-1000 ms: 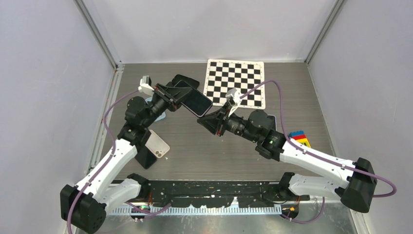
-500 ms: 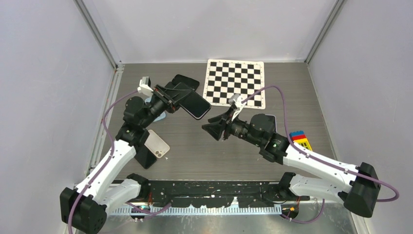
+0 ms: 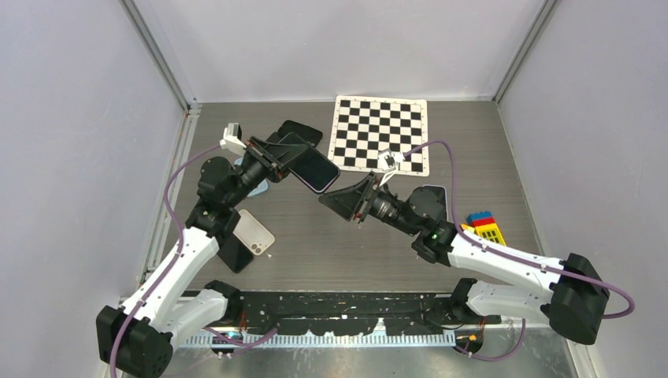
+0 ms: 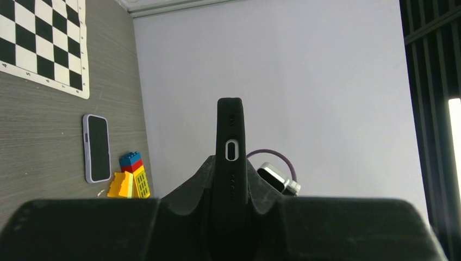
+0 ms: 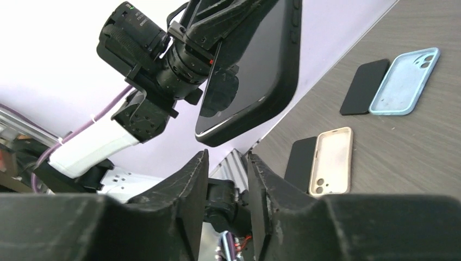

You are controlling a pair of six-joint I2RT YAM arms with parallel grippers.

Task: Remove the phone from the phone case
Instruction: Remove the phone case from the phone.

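Clamps the cased phone [image 3: 315, 169] aloft in the left end effector [image 3: 285, 156], presenting its free end to the empty, half-parted right end effector [image 5: 228, 160].

On the bench [image 3: 315, 248]: checkerboard [image 3: 381, 132] at the back, blocks [image 3: 485, 224] to the right, case [image 3: 254, 232] to the left; held above, between them, cased phone [image 3: 313, 168].
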